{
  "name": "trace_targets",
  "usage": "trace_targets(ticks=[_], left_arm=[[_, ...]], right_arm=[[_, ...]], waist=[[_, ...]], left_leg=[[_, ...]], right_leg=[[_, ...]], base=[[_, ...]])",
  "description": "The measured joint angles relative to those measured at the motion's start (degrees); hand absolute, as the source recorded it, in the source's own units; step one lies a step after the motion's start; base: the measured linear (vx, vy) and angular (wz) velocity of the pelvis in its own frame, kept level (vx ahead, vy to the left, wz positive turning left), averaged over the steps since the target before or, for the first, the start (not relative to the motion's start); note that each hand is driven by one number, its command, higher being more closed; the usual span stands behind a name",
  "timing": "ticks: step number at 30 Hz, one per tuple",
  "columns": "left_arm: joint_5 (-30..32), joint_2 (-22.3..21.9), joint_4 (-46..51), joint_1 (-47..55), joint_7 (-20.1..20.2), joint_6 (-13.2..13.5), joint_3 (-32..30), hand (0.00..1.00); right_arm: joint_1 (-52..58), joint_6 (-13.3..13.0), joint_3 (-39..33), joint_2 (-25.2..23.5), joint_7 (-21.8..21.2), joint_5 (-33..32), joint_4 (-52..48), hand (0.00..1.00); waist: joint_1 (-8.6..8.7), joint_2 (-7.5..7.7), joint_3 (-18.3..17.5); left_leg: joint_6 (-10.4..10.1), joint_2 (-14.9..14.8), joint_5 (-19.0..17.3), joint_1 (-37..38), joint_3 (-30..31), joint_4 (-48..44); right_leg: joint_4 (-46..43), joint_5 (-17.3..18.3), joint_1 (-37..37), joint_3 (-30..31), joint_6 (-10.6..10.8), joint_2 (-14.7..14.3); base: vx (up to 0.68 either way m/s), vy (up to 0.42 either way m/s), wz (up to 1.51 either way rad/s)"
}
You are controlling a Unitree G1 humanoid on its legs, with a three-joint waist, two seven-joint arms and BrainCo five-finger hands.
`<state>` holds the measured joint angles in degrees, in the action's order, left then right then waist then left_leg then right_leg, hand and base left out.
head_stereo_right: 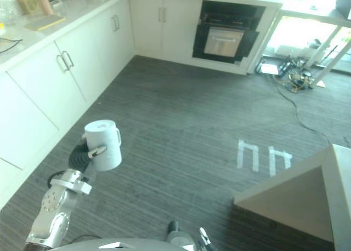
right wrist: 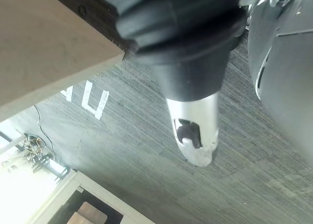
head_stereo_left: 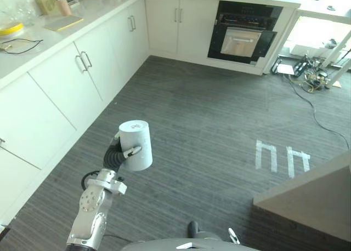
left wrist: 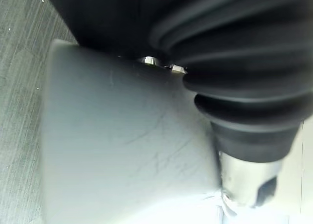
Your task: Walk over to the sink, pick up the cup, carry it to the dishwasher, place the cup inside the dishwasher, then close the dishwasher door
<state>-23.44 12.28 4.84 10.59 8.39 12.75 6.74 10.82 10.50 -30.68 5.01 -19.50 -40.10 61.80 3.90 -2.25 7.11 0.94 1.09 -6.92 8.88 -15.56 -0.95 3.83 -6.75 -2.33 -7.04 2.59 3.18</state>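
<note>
A white cup (head_stereo_left: 136, 144) hangs upside down over the grey floor at the lower left, with my left hand (head_stereo_left: 116, 155) shut on its side. In the left wrist view the cup's wall (left wrist: 122, 145) lies right against the hand's dark cover (left wrist: 234, 87). The dishwasher (head_stereo_left: 244, 34), a black-fronted unit with its door tilted part open, is set into the white cabinets at the far wall, well away from the cup. My right hand (right wrist: 193, 131) hangs over the floor beside a table's corner, one silver finger straight and nothing in it.
White cabinets (head_stereo_left: 82, 75) run along the left under a counter with several items. A pale table corner (head_stereo_left: 312, 199) juts in at the lower right. White floor marks (head_stereo_left: 279, 158) lie in the middle right. Loose cables (head_stereo_left: 312, 81) sit at the far right.
</note>
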Motion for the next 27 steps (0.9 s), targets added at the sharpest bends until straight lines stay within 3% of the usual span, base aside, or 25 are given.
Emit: trace_targets(ticks=[4, 6, 11, 12, 14, 15, 16, 17, 18, 20, 22, 23, 25, 26, 27], left_arm=[[-0.1, -1.7, 0.0, -0.2, -3.6, 2.0, -0.8, 1.0], [-0.6, -3.1, -0.2, -0.6, -5.8, 2.2, -2.5, 1.0], [-2.2, -4.8, -1.3, -0.1, -9.0, 5.4, -4.4, 1.0], [-1.7, -6.3, -1.1, -0.5, -8.5, 6.0, -4.0, 1.0], [-1.0, -7.1, -0.7, -0.6, -7.6, 6.4, -3.8, 1.0], [-1.0, -7.3, -0.9, -0.7, -7.6, 6.5, -3.9, 1.0], [-0.9, -7.4, -1.0, -0.8, -7.6, 6.5, -3.5, 1.0], [-0.9, -7.5, -1.0, -0.9, -7.9, 6.5, -3.3, 1.0], [-0.9, -7.6, -1.1, -1.6, -8.2, 6.5, -2.9, 1.0], [-1.1, -7.7, -1.1, -3.5, -8.2, 6.5, -2.3, 1.0], [-1.1, -7.7, -1.7, -6.1, -7.5, 6.5, -2.0, 1.0], [-1.1, -7.4, -2.2, -8.1, -6.3, 6.5, -2.1, 1.0], [-1.1, -6.4, -2.2, -9.6, -4.6, 6.4, -2.0, 1.0], [-1.1, -6.2, -2.2, -9.6, -4.0, 6.4, -2.0, 1.0], [-1.4, -6.9, -2.2, -9.5, -2.8, 5.6, -1.9, 1.0]], right_arm=[[2.5, 0.5, -2.9, -0.1, 0.0, 2.6, 0.5, 0.0], [2.1, -0.5, -2.8, -0.1, 0.0, 4.2, 0.4, 0.0], [-1.7, -3.7, 6.0, 0.3, 0.1, 2.5, -4.8, 0.0], [-4.3, -5.5, 5.9, 0.3, 0.2, 1.5, -4.9, 0.0], [-5.4, -7.0, 7.3, 0.4, 0.3, 1.5, -5.6, 0.0], [-6.0, -7.9, 8.8, 0.8, 0.9, 1.7, -6.5, 0.0], [-6.0, -8.7, 9.7, 1.6, 1.6, 2.2, -6.9, 0.0], [-5.9, -9.0, 10.0, 2.0, 2.5, 3.0, -6.9, 0.0], [-5.2, -9.3, 9.7, 2.3, 4.1, 5.1, -6.6, 0.0], [-3.6, -8.6, 9.0, 2.4, 5.6, 9.2, -4.6, 0.0], [-2.4, -7.2, 6.0, 1.6, 6.4, 11.4, -1.0, 0.0], [-0.8, -4.8, 2.3, 0.5, 7.7, 11.2, 0.7, 0.0], [1.9, -2.2, -2.4, -1.4, 9.4, 10.0, 1.6, 0.0], [3.1, -1.5, -3.9, -2.0, 10.0, 9.8, 1.7, 0.0], [5.8, -0.6, -6.8, -2.3, 11.0, 8.0, 1.6, 0.0]], waist=[[0.63, -0.84, 0.0], [0.99, -1.03, 0.1], [-0.29, -1.05, 0.9], [-0.46, -1.2, 1.7], [-0.79, -0.24, 2.3], [-1.1, 0.11, 3.1], [-0.6, -0.16, 3.7], [-0.28, -0.35, 3.9], [0.36, -0.73, 4.2], [0.94, -0.21, 4.5], [1.14, -0.03, 5.3], [1.47, -0.29, 6.6], [1.64, 1.4, 8.3], [1.67, 1.65, 8.5], [1.76, 0.29, 8.9]], left_leg=[[-0.3, -0.5, -0.2, -1.1, 0.2, -0.6], [-0.5, -0.8, -0.3, -1.8, 1.0, -1.2], [-1.0, -1.7, -1.1, -0.6, 1.0, -2.0], [-0.6, -1.7, -2.0, 0.2, 1.3, -3.2], [-0.1, -0.8, -3.5, 1.1, 1.6, -5.0], [0.1, -0.6, -5.2, 1.3, 1.4, -7.0], [1.0, -0.5, -7.2, 2.0, 1.7, -9.0], [1.5, -0.5, -7.9, 2.6, 2.1, -9.5], [1.9, -0.5, -8.7, 3.5, 2.8, -10.2], [1.7, -0.8, -9.2, 4.0, 4.4, -10.1], [0.8, -1.7, -9.7, 4.4, 5.7, -10.1], [-0.3, -2.6, -10.3, 5.0, 6.5, -10.1], [-2.1, -2.7, -12.1, 6.9, 7.7, -10.2], [-2.9, -2.6, -13.1, 7.7, 7.9, -10.3], [-4.3, -4.9, -15.9, 10.6, 7.7, -10.5]], right_leg=[[0.8, 0.0, 0.5, -0.5, 0.0, -0.4], [0.8, 0.0, 0.6, -1.6, -0.1, -0.5], [-1.2, 1.8, 0.1, -4.0, -0.5, -0.9], [-9.6, 6.9, 2.2, -5.4, 0.2, 0.5], [-22.0, 11.6, 5.8, -7.3, -0.5, 3.4], [-32.4, 12.9, 9.3, -9.6, -1.5, 6.1], [-40.7, 12.0, 12.2, -10.5, -3.4, 8.4], [-44.1, 11.6, 13.6, -10.4, -4.3, 9.0], [-47.9, 13.2, 14.9, -9.7, -3.4, 9.2], [-43.9, 16.8, 15.9, -9.2, -1.8, 8.2], [-32.9, 15.7, 16.4, -9.2, -1.0, 5.9], [-22.3, 11.1, 16.6, -8.8, -0.6, 4.2], [-11.7, 5.7, 16.3, -7.5, -0.5, 4.2], [-10.0, 5.0, 16.1, -7.6, -0.9, 4.5], [-14.6, -0.1, 15.8, -9.9, -2.2, 3.4]], base=[[0.0, -0.03, 0.03], [0.0, -0.044, 0.15], [-0.02, -0.038, 0.04], [-0.06, 0.004, 0.21], [-0.05, 0.017, 0.15], [-0.06, 0.016, -0.06], [-0.05, 0.02, -0.11], [0.0, 0.042, 0.08], [0.06, 0.029, 0.16], [0.15, -0.034, 0.37], [0.25, -0.12, 0.44], [0.32, -0.189, 0.38], [0.33, -0.233, 0.34], [0.36, -0.263, 0.13], [0.3, -0.191, -0.02]])
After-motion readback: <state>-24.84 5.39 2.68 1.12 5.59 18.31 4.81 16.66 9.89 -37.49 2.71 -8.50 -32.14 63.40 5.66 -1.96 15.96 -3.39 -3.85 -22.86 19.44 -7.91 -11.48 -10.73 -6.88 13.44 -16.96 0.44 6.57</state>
